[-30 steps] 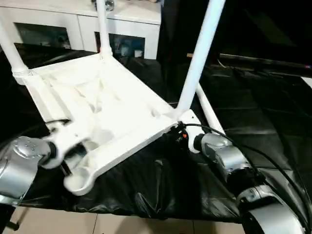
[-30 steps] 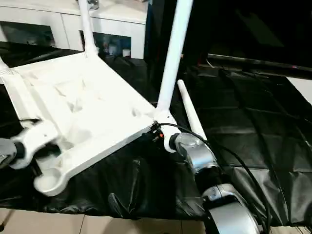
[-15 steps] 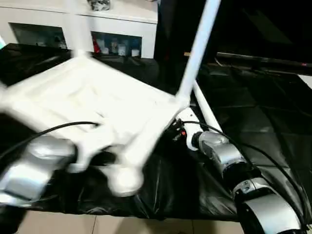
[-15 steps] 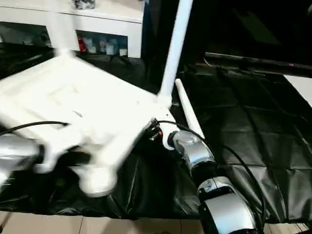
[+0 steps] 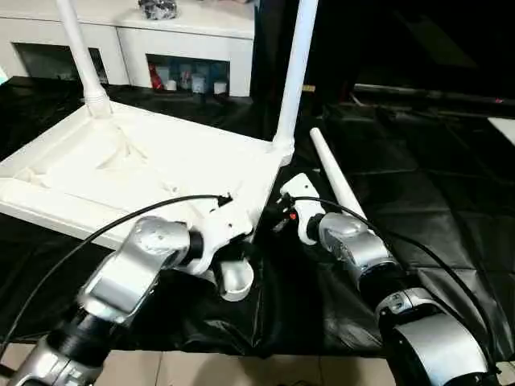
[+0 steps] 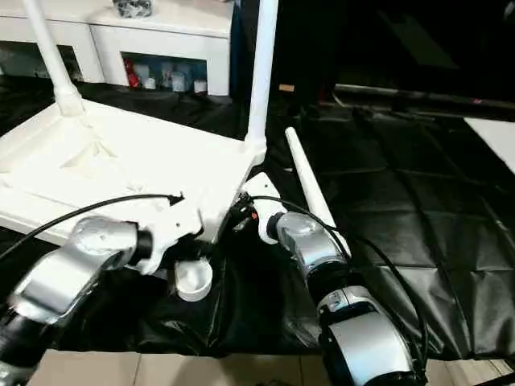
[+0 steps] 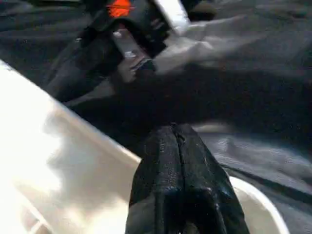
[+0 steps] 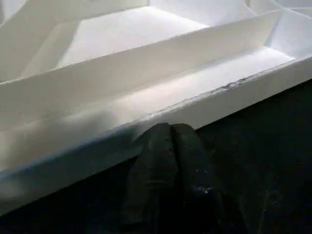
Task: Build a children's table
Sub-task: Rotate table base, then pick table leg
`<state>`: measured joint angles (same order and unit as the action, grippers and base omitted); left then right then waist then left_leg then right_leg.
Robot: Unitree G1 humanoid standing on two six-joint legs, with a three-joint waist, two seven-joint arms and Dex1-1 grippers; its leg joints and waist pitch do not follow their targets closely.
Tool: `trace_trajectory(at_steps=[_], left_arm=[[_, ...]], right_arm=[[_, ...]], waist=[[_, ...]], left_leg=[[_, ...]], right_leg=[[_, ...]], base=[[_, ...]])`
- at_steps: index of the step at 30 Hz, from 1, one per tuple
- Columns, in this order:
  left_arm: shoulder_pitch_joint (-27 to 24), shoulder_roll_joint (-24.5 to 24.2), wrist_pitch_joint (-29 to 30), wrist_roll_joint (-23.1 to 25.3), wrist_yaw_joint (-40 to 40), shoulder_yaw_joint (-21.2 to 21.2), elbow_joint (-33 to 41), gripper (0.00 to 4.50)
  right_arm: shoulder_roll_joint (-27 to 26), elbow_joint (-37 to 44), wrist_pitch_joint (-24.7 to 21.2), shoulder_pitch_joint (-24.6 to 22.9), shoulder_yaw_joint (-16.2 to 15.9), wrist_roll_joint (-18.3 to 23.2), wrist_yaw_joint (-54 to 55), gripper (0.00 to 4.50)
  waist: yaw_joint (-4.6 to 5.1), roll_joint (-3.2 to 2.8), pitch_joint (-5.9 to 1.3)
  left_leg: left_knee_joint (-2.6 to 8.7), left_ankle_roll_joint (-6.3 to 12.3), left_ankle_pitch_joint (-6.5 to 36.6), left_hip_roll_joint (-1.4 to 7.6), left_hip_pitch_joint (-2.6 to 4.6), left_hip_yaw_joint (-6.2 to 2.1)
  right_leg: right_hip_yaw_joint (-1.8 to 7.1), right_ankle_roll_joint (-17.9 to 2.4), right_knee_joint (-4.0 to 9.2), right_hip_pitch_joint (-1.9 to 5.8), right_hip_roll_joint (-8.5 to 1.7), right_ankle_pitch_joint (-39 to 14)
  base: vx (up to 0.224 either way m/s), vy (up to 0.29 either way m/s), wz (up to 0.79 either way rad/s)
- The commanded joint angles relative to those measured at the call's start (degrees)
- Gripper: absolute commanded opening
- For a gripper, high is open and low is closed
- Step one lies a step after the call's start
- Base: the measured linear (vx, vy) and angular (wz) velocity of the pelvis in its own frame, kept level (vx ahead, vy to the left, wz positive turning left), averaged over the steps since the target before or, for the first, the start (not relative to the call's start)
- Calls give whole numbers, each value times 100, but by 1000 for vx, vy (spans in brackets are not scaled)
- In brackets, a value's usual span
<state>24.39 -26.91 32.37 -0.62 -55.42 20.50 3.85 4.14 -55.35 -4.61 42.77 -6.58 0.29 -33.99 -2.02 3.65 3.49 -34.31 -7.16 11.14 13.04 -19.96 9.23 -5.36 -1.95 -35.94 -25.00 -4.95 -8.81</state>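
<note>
My left gripper [image 7: 178, 146] is pinched closed on nothing at the empty corner socket [image 5: 235, 280], lower centre. My right gripper [image 8: 170, 141] is likewise closed and empty against the tabletop [image 5: 145, 173] edge. I count two legs standing, one [image 5: 79, 50] upper left and one [image 5: 294, 68] top centre, tops cut off, and a third [image 5: 338, 183] lying on the black cloth [image 5: 418, 185].
</note>
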Motion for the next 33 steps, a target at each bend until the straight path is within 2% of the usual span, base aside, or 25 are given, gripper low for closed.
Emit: trace_trajectory(at_steps=[1,2,5,7,8,10,11,13,15,16,18,21,22,23,24,25,26,27,29,33], left_arm=[[94,-18,-130,-95,-5,-136,100,0],[80,-17,-144,-200,-33,-254,182,0],[54,51,-68,-480,75,-696,332,0],[54,89,-26,-574,198,-883,321,33],[54,89,-26,-574,198,-883,321,41],[-11,115,60,-621,355,-1011,365,44],[-50,119,56,-627,402,-1029,388,44],[-160,118,24,-628,442,-1008,467,83],[-229,143,3,-652,455,-998,529,82],[-317,222,31,-705,488,-973,631,89],[-340,273,54,-764,487,-955,678,122],[-308,322,73,-816,529,-939,692,124],[-277,346,71,-831,573,-941,693,136],[-266,352,70,-828,590,-939,694,154],[-261,362,73,-829,599,-937,704,167],[-258,369,76,-827,604,-934,712,168],[-263,383,85,-838,616,-943,733,170],[-268,394,97,-847,629,-950,755,170],[-319,406,159,-901,634,-959,846,211],[-410,414,194,-927,664,-886,936,218]], right_arm=[[144,111,84,200,192,55,187,3],[203,201,47,202,248,102,165,3],[416,607,-184,165,420,296,-66,3],[565,821,-337,141,480,310,-60,29],[565,821,-337,141,480,310,-60,37],[826,1035,-648,117,620,291,167,49],[927,1096,-767,111,690,283,281,49],[1092,1194,-1028,98,831,291,476,80],[1185,1291,-1191,66,891,294,558,86],[1345,1424,-1438,12,979,289,663,96],[1410,1482,-1607,-2,1058,322,725,120],[1456,1579,-1875,-10,1117,365,806,141],[1471,1650,-2148,-20,1160,389,882,153],[1475,1668,-2249,-24,1192,408,924,163],[1485,1683,-2372,-30,1222,427,960,171],[1494,1691,-2447,-34,1241,438,981,177],[1502,1744,-2558,-58,1259,447,1023,195],[1509,1770,-2631,-75,1284,454,1068,195],[1516,1783,-2804,-97,1354,499,1122,222],[1525,1712,-2984,-89,1408,558,1097,248]], waist=[[-51,-150,-438],[-56,-179,-436],[-68,-174,-427],[-76,-169,-421],[-85,-143,-417],[-87,-66,-410],[-107,-76,-416],[-134,-78,-418],[-140,-94,-423],[-132,-101,-418],[-138,-77,-427],[-129,-73,-418],[-116,-42,-420],[-110,-36,-424],[-98,7,-422],[-110,-16,-426],[-101,2,-426],[-103,9,-425],[-103,10,-430],[-106,24,-429]], left_leg=[[389,-6,1079,-37,-56,70],[386,3,1058,-38,-51,74],[386,44,1022,-37,-49,80],[383,70,1070,-42,-47,85],[382,74,1074,-50,-42,88],[380,70,1035,-50,-46,97],[376,63,997,-50,-44,93],[364,50,912,-58,-43,105],[358,60,908,-71,-54,112],[359,53,913,-75,-54,111],[355,59,907,-74,-60,114],[352,80,962,-83,-61,116],[348,73,983,-82,-68,113],[347,76,948,-85,-73,112],[345,82,929,-86,-77,117],[345,79,915,-83,-71,111],[340,87,890,-81,-77,116],[340,84,848,-80,-75,117],[335,86,803,-76,-72,123],[332,104,748,-76,-80,125]], right_leg=[[277,-1151,383,447,-223,-1180],[277,-1184,376,448,-216,-1108],[276,-1209,363,458,-201,-969],[274,-1161,381,454,-194,-1084],[269,-1112,391,453,-189,-1217],[270,-1021,409,447,-184,-1390],[271,-998,399,450,-194,-1416],[275,-911,401,437,-184,-1412],[270,-868,410,436,-179,-1424],[266,-835,418,437,-163,-1436],[265,-837,419,441,-172,-1436],[256,-774,438,428,-161,-1569],[248,-718,444,429,-159,-1671],[248,-709,440,431,-154,-1649],[248,-693,439,433,-150,-1656],[247,-697,427,432,-158,-1656],[249,-675,437,426,-163,-1680],[251,-653,432,427,-164,-1694],[252,-661,429,418,-164,-1628],[252,-688,412,424,-164,-1532]], base=[[0,0,0],[0,0,0],[0,0,0],[0,0,0],[0,0,0],[0,0,0],[0,0,0],[0,0,0],[0,0,0],[0,0,0],[0,0,0],[0,0,0],[0,0,0],[0,0,0],[0,0,0],[0,0,0],[0,0,0],[0,0,0],[0,0,0],[0,0,0]])
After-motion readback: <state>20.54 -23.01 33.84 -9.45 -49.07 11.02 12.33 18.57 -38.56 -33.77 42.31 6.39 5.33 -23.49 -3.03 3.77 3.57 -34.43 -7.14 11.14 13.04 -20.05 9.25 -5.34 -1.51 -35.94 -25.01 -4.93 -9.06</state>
